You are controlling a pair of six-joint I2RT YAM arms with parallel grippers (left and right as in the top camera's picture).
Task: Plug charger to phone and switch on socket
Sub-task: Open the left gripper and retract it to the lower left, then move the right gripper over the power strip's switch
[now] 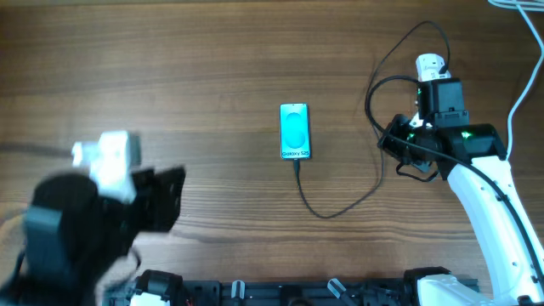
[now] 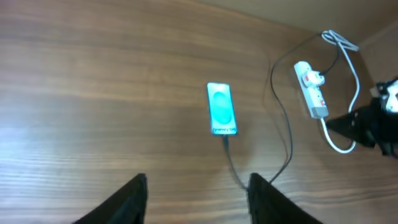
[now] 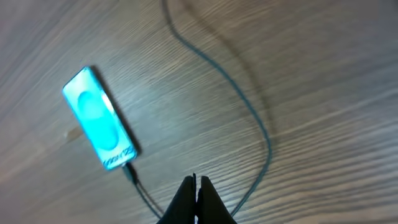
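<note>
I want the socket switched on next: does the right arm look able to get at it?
Probably yes. The socket lies close beside the right arm, its top in plain view; only its white cord loops between them. The right end effector is shut.

A brown wooden table (image 1: 170, 51) with fine grain lies below the right pincer (image 3: 196, 182) and spreads all around it. A black rail (image 1: 280, 293) with white clips sits well apart from it.
</note>
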